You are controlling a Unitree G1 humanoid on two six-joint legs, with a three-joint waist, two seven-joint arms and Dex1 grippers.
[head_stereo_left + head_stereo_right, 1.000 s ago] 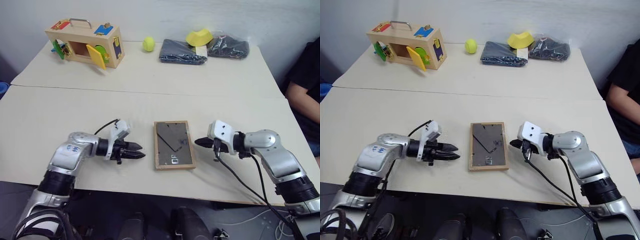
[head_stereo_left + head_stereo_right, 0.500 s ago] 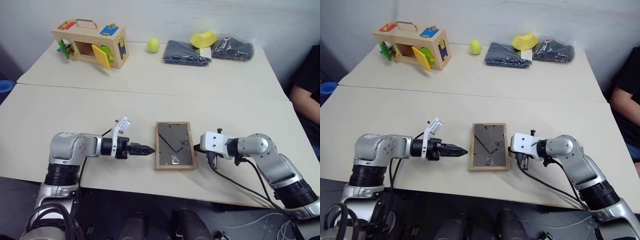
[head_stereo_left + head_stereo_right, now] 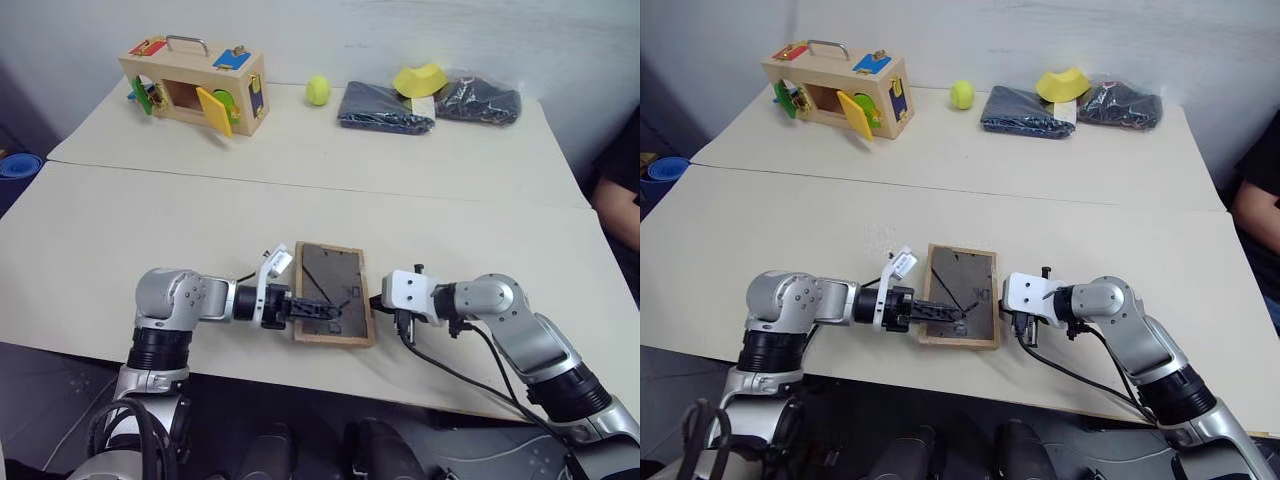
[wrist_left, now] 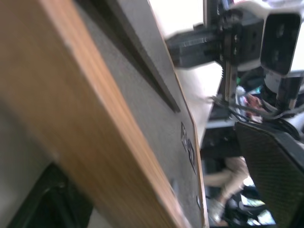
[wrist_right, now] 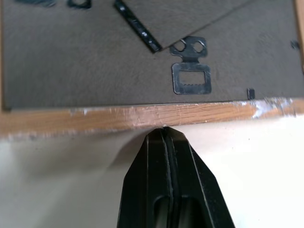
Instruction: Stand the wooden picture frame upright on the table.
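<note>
We see the wooden picture frame raised and tilted, dark back panel up, over the near half of the table, just in front of the seam. Left gripper reaches in from the frame's left edge, black fingers over the back panel; in the left wrist view the wood border runs between its two fingers, so the jaws are parted around that edge, but a firm grip we cannot tell. Right gripper has its jaws pressed together, holding nothing, tips touching the frame's right wood border. Frame not yet upright.
</note>
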